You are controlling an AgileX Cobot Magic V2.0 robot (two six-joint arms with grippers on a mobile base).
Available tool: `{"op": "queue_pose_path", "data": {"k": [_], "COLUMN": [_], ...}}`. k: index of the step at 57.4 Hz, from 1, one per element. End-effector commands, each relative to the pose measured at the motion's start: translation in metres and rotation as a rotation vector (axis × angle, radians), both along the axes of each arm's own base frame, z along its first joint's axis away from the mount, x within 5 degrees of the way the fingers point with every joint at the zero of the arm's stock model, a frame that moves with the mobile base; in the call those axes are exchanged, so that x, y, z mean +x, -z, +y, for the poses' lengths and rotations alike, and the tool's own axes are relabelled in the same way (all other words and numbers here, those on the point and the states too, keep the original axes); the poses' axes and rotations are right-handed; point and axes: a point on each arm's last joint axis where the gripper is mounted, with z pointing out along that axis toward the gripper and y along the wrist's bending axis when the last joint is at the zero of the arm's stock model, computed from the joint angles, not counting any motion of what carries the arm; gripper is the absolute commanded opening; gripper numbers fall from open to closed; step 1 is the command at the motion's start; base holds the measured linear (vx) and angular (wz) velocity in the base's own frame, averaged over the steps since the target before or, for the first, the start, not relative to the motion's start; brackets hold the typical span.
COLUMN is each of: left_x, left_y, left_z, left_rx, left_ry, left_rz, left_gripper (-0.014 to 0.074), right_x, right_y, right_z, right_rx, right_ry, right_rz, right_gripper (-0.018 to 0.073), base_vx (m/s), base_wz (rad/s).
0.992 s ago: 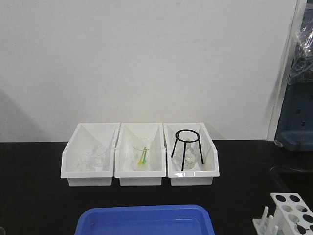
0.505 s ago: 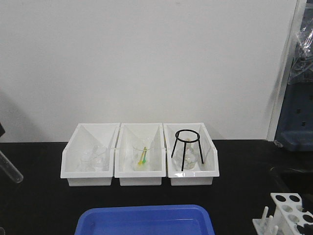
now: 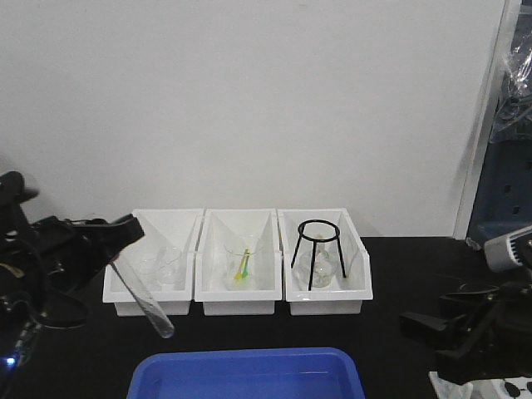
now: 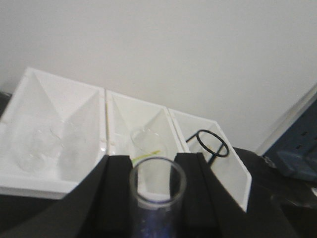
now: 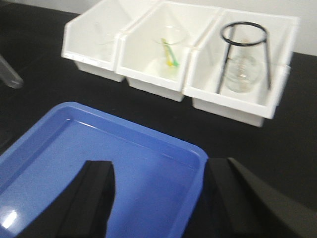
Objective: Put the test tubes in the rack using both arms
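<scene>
Left jaws clamping test tube [image 3: 143, 298], tilted

Test tube [image 3: 143, 295]: clear, colourless glass.
Left pincer [image 4: 154, 166] and right pincer [image 5: 163, 198]: matt black.
Part on the right arm [image 3: 507, 248]: light grey.
Three bins [image 3: 179, 293]: white.
Tripod [image 3: 318, 249]: black wire.
Tray [image 3: 245, 374]: plain blue.
Table [image 3: 66, 349]: black.
Small item [image 3: 243, 266] in the middle bin [image 3: 237, 293]: yellow and green.
Wall [image 3: 249, 100]: plain off-white.
</scene>
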Motion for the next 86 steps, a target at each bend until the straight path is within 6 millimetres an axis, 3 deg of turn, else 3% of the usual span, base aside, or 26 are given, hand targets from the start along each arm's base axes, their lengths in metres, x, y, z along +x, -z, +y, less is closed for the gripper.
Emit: {"op": "queue_pose_path", "data": {"k": [1,8,18,26,37,50,72,86], "left_x": [0.001,0.004,-0.001,-0.006,-0.012,-0.005,0.001,0.001], "left_y": [-0.017,-0.003,0.002,0.003,0.009,0.025,0.036,0.035], "left_z": [-0.012,-0.029,-0.044,-0.053,-0.064,-0.069,-0.072,-0.072], "left_rx": [-0.120,-0.166,-0.168,-0.165,-0.090,-0.025,-0.022,-0.029], "left_ry": [0.003,0.033,0.075,0.107,0.171,0.189,0.183,0.180], "left_rz": [-0.069,-0.003,0.019,0.025,0.058,0.074,0.097,0.081], "left_gripper": [0.0036,0.0036,0.0036,0.0036,0.0036,0.0032,-0.0006,-0.0006], "right_x": [0.008,0.020,0.037,0.037,0.044,0.056,0.089,0.091], "right_y": [-0.012,-0.004,0.009,0.028,0.031,0.024,0.023,0.024], "right_z": [0.006,0.017,0.024,0.040,0.097,0.142,0.164,0.164], "right_rx": [0.029,0.131,0.351,0.229,-0.063,-0.024,-0.063,-0.091], "right_ry": [-0.078,-0.202,-0.213,-0.277,-0.265,-0.331,-0.402,-0.406], "right_rz": [-0.090,-0.106,-0.037,0.052,-0.043,-0.034,0.064,0.071], "right_gripper": [0.0503,0.0501,0.0501,0.0498,0.0498,0.0498,0.0498,0.0498], "base_vx": [0.00,0.00,0.00,0.00,0.00,0.00,0.00,0.00], "base_wz": [0.00,0.00,0.00,0.00,0.00,0.00,0.00,0.00]}}
